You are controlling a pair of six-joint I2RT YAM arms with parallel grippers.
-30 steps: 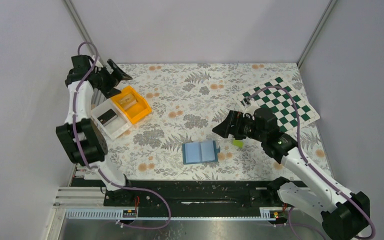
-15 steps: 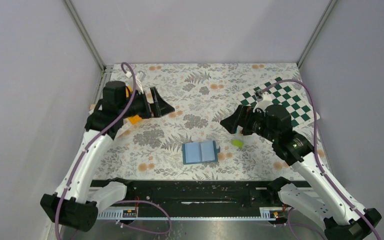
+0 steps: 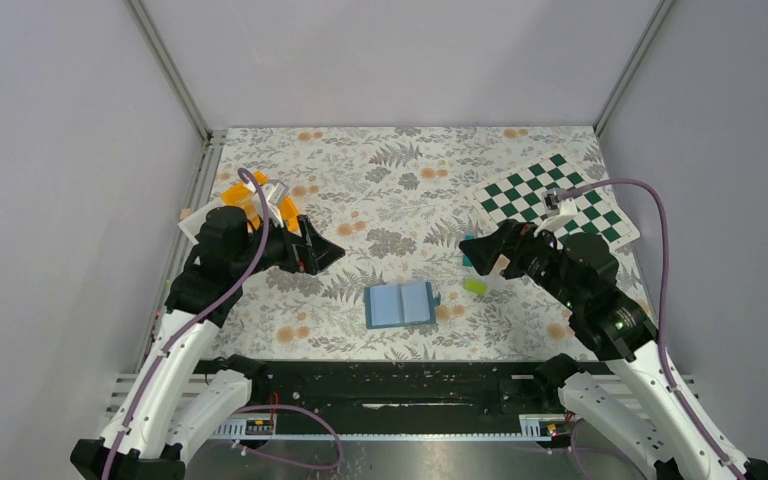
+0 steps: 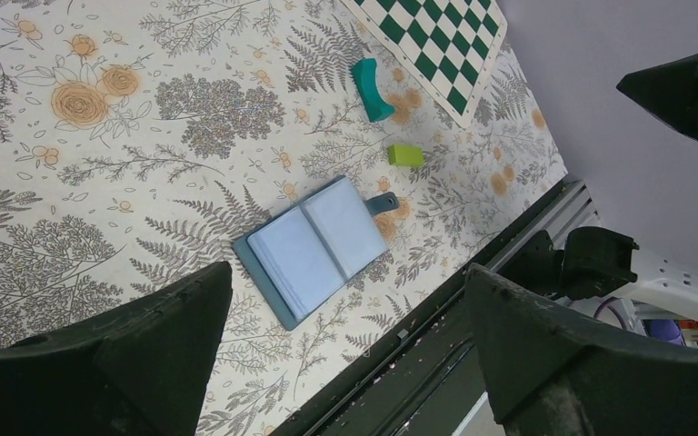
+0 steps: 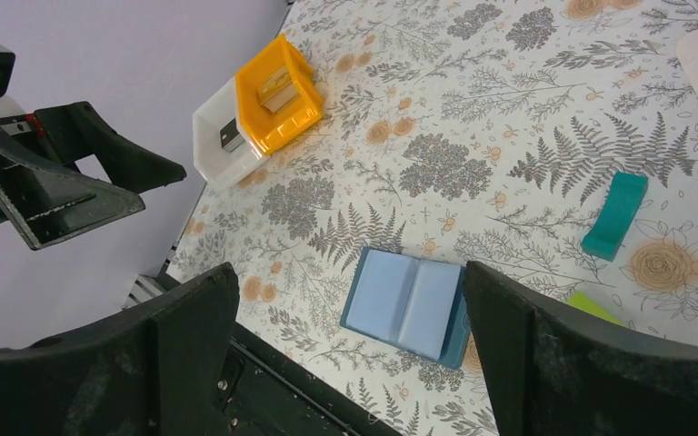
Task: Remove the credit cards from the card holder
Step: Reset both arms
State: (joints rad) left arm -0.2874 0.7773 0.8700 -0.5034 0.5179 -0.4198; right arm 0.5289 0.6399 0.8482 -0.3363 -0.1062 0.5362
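Note:
The card holder [image 3: 400,304] lies open on the floral cloth near the front edge, pale blue pockets up, also under the left wrist [image 4: 314,250] and the right wrist [image 5: 409,304]. A lime-green block rests just right of it, and a teal arch-shaped block lies a little farther back. Both show in the left wrist view, lime-green block [image 4: 405,155] and teal block [image 4: 372,88]. My left gripper [image 3: 325,252] hovers open, up and left of the holder. To the holder's upper right my right gripper [image 3: 475,250] hangs open near the teal block. Neither holds anything.
An orange bin [image 5: 282,91] and a white bin [image 5: 223,136] stand together at the far left, partly behind my left arm in the top view. A green-and-white chessboard [image 3: 560,200] lies at the far right. The black rail [image 3: 390,385] runs along the front edge.
My left arm has swung from the bins at the far left toward the middle of the table. My right gripper has drawn back to the right and slightly up. Both stayed open.

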